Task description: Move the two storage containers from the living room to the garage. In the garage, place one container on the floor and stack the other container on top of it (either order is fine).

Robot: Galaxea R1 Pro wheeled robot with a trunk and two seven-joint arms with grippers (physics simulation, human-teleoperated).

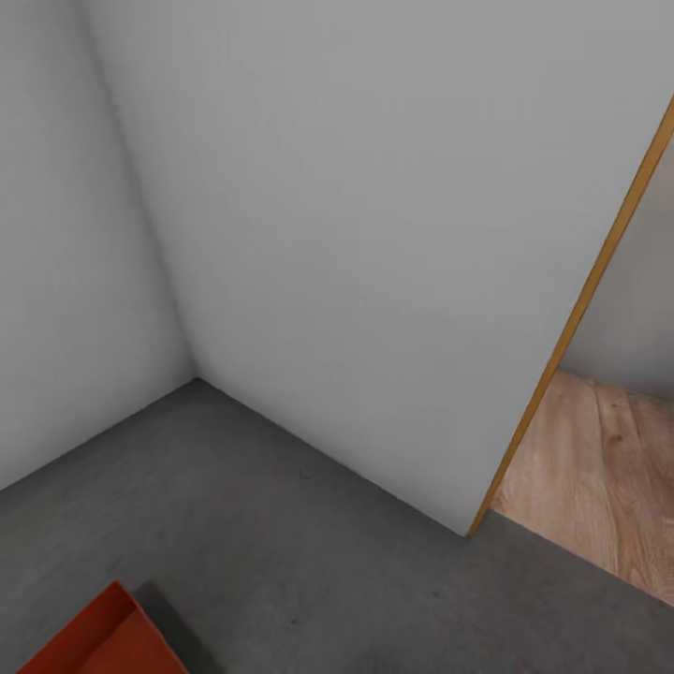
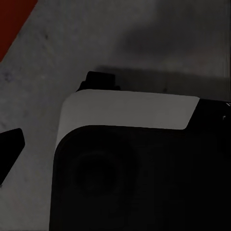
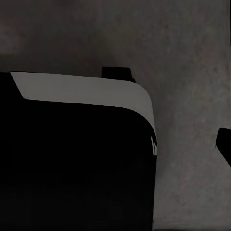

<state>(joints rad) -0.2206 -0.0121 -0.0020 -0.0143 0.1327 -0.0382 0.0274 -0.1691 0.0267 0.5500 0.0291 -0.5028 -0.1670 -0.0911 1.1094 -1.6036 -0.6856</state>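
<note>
One orange bin (image 1: 98,637) sits on the grey concrete floor (image 1: 309,562) near my left, light and stiff I judge, best pinched at a ribbed rim, while my arms hang low over my base (image 2: 130,159), fingers' spread impossible to tell.

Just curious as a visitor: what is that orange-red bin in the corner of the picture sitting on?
The storage container rests on the dark grey concrete floor. The floor directly beneath it is covered by the bin, and most of the bin is cut off by the picture's edge.
</note>
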